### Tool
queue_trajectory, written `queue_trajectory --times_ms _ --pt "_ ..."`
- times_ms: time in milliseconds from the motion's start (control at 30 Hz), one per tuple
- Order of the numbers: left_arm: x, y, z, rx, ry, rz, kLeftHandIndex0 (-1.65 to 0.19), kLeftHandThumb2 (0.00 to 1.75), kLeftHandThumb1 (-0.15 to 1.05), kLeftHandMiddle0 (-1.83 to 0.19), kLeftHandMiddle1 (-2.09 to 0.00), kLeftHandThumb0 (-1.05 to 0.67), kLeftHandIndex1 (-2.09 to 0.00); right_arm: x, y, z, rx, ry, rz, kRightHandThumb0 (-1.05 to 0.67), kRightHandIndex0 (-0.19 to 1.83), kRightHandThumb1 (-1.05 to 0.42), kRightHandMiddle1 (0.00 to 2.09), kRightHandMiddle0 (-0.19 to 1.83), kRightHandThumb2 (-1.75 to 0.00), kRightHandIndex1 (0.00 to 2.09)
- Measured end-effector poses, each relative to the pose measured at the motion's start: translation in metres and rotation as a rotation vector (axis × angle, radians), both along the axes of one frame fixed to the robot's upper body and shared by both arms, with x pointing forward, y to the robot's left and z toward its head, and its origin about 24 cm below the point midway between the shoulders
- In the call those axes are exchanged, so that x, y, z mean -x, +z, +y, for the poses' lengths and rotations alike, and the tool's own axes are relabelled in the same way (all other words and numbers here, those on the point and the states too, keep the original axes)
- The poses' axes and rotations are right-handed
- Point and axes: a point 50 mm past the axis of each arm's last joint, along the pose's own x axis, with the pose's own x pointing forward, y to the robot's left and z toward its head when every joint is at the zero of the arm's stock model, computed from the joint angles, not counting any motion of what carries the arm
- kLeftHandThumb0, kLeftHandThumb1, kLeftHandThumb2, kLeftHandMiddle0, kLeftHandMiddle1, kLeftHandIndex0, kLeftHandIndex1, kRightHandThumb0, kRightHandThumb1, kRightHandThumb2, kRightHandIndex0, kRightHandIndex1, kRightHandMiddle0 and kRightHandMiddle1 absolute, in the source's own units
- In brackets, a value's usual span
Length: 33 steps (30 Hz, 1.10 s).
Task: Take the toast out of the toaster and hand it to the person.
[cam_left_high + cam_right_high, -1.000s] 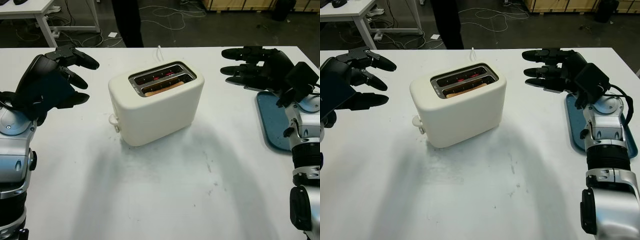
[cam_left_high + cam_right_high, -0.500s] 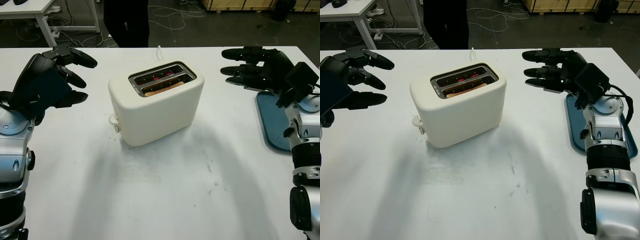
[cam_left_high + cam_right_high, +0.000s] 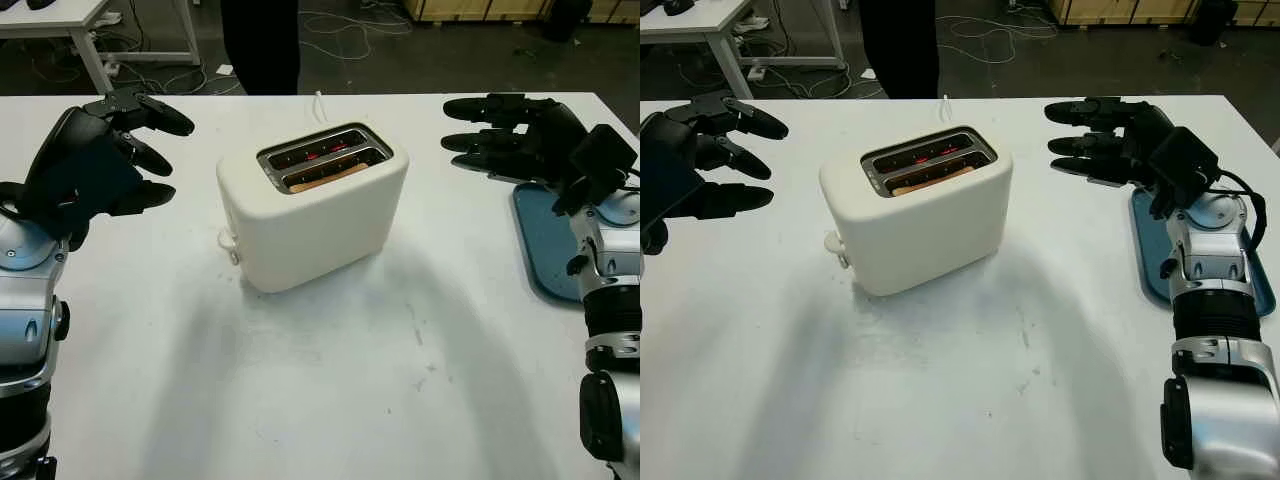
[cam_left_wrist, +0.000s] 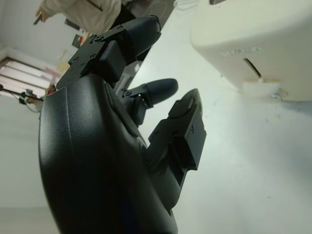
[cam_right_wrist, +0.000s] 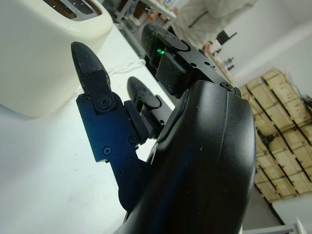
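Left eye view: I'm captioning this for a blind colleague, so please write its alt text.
A cream toaster stands mid-table with toast in its near slot. The open left hand and open right hand hover on either side of it, touching nothing; a person stands beyond the table.

A broad white rectangular surface (image 3: 330,400) carries the things; near its middle, somewhat toward the far side, stands a cream-coloured two-slot plastic toaster (image 3: 312,205), turned at an angle, its lever knob facing the near left; a white cord (image 3: 319,103) runs from behind it toward the far edge; at the right edge lies a flat blue-grey rounded tray (image 3: 545,240); faint dark specks mark the near right area.
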Motion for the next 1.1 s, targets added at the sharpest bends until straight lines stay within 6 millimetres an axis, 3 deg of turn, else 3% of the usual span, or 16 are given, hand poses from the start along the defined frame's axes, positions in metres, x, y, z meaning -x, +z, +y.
queue_trajectory --times_ms 1100 --pt "0.0002 -0.0015 0.0003 0.000 0.001 0.005 -0.39 0.16 0.92 -0.41 -1.34 0.43 -1.01 -0.0001 -0.0017 -0.0009 -0.001 -0.001 0.002 -0.46 0.86 -0.78 0.01 0.76 0.00 0.01"
